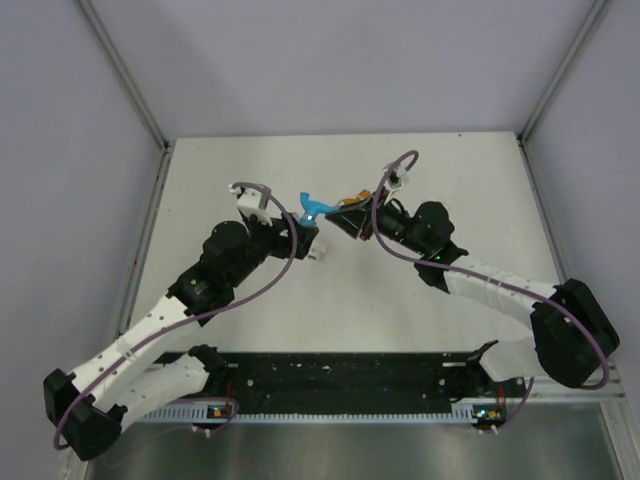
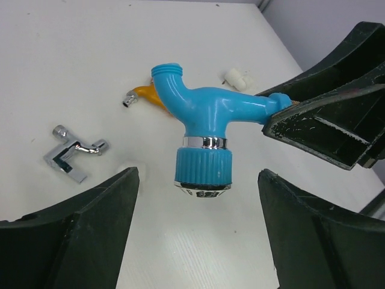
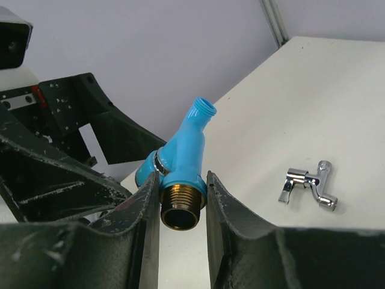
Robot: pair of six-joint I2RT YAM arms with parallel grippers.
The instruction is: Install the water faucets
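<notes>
My right gripper (image 3: 180,183) was clamped on the brass threaded end of the bright blue plastic T-shaped faucet (image 3: 180,150), holding it above the bench (image 1: 420,290) toward the far edge's middle, seemingly to present its cap to my left gripper (image 2: 198,176), jaws wide around it, untouching. Both arms reached inward, nearly meeting.

A white tabletop (image 1: 400,330) forms the base of a booth. It is matte and evenly lit, with only soft shadows. Pale lavender-grey walls (image 1: 330,60) close its far, left and right edges. Slim aluminium frame posts (image 1: 124,72) rise from the two far corners. Along the near edge lies a brushed grey metal sheet (image 1: 350,455).
</notes>
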